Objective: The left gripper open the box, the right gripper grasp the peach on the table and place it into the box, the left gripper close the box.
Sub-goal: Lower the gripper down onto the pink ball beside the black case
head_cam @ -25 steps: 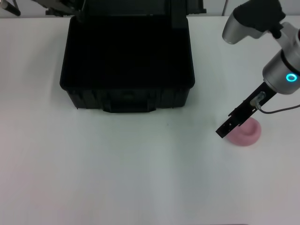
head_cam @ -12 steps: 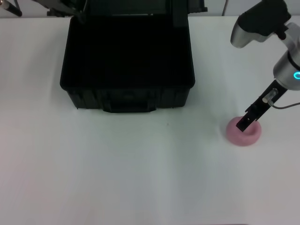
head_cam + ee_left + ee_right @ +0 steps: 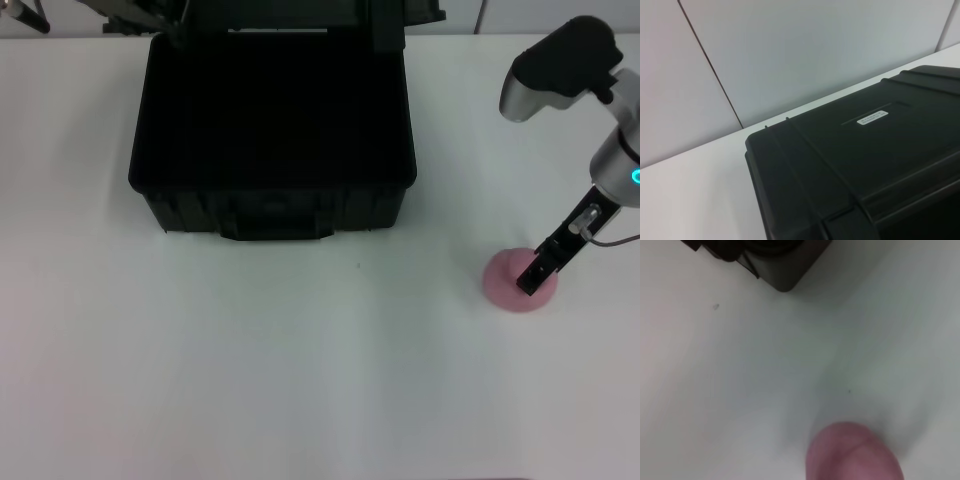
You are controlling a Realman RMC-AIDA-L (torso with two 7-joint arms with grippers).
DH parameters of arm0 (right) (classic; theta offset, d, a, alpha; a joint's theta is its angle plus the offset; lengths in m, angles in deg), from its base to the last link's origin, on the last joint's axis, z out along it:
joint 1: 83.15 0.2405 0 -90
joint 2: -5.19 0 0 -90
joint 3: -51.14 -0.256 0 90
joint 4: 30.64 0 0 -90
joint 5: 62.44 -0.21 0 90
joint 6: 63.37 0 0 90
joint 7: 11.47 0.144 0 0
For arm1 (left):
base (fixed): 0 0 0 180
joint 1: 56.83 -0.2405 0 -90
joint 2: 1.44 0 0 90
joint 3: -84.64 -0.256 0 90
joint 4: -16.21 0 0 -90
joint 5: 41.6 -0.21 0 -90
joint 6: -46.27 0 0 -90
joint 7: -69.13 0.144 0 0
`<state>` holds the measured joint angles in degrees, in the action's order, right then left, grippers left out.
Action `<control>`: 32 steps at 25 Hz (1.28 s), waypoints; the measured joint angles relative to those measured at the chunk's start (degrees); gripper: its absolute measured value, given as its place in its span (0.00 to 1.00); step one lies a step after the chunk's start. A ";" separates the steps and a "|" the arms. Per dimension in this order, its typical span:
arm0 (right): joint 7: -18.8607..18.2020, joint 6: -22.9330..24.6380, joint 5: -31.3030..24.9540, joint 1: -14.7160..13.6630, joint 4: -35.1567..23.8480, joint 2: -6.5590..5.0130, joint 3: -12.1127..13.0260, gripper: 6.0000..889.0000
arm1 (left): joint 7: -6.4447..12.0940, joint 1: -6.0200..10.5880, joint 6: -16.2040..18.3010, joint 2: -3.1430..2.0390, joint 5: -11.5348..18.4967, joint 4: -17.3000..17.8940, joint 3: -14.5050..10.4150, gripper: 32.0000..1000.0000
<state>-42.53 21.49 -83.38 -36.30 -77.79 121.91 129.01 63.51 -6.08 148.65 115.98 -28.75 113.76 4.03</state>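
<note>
The black box (image 3: 272,130) stands open at the back middle of the white table (image 3: 300,380), its lid raised at the rear. The left wrist view shows the lid's outer face (image 3: 865,165) with a small white label (image 3: 874,116). A dark shape at the lid's left corner, probably the left gripper (image 3: 135,14), is cut off by the head view's top edge. The pale pink peach (image 3: 503,278) lies on the table to the right. The right gripper (image 3: 530,281) reaches down onto its middle. In the right wrist view the peach (image 3: 855,452) shows close.
A corner of the box (image 3: 775,260) shows in the right wrist view. A white panelled wall (image 3: 790,50) rises behind the table. Bare tabletop lies between the box and the peach and along the front.
The right gripper has swung to the right and come down, from the peach's left edge to its middle. The box and the peach have not moved.
</note>
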 joint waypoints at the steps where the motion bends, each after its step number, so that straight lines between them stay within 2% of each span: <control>1: -0.03 -0.01 -0.01 0.00 0.01 0.00 0.00 0.90 | 0.00 0.00 0.01 0.00 0.00 0.00 0.00 0.38; 9: -0.22 -0.44 0.01 -0.32 0.24 0.02 0.00 0.90 | 0.00 0.07 0.10 0.00 0.04 0.00 0.01 0.38; 14: -1.32 -1.80 -0.53 0.02 2.88 0.24 0.00 0.89 | 0.05 0.07 0.10 0.01 0.07 0.00 0.02 0.38; 32: -2.52 -5.31 -1.27 0.20 6.83 0.70 -0.09 0.89 | 0.35 0.05 0.13 0.10 0.07 0.00 0.02 0.38</control>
<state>-45.05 16.17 -84.65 -36.10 -70.96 122.61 128.92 63.85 -6.03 148.78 116.07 -28.68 113.77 4.04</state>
